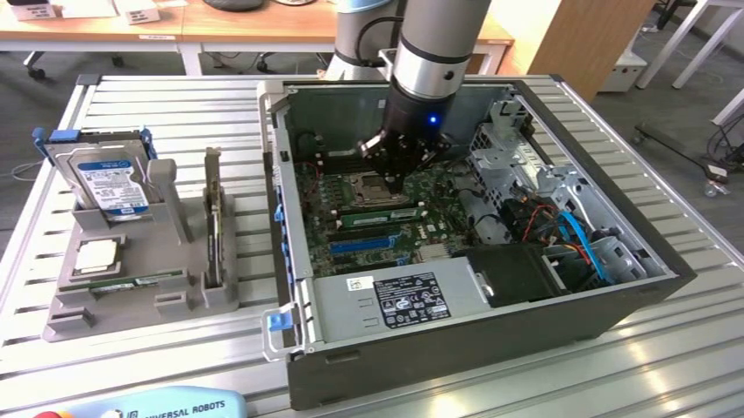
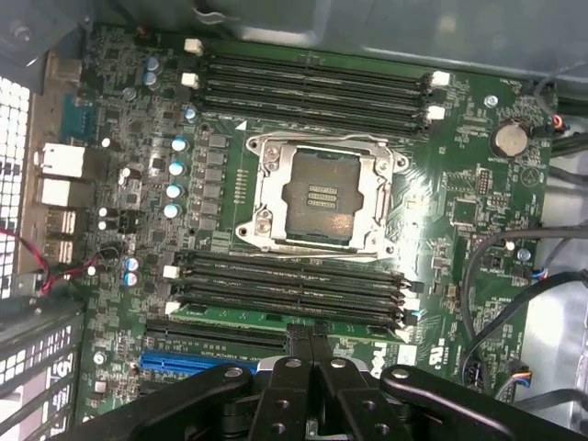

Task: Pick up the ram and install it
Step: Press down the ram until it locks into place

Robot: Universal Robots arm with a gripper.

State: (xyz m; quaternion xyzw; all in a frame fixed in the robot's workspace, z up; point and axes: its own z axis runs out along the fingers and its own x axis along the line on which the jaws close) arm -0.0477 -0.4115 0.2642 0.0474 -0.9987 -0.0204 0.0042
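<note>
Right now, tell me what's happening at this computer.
The robot's gripper is shut and reaches down inside the open computer case, over the motherboard. Its fingertips sit at the memory slots beside the empty processor socket, above a green ram stick lying in the slot nearest them.

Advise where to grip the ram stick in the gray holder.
Pinch the ram stick mid-length across its thin faces, coming straight down from above. It lies lengthwise in a groove of the gray holder, whose walls seem to block its ends.
</note>
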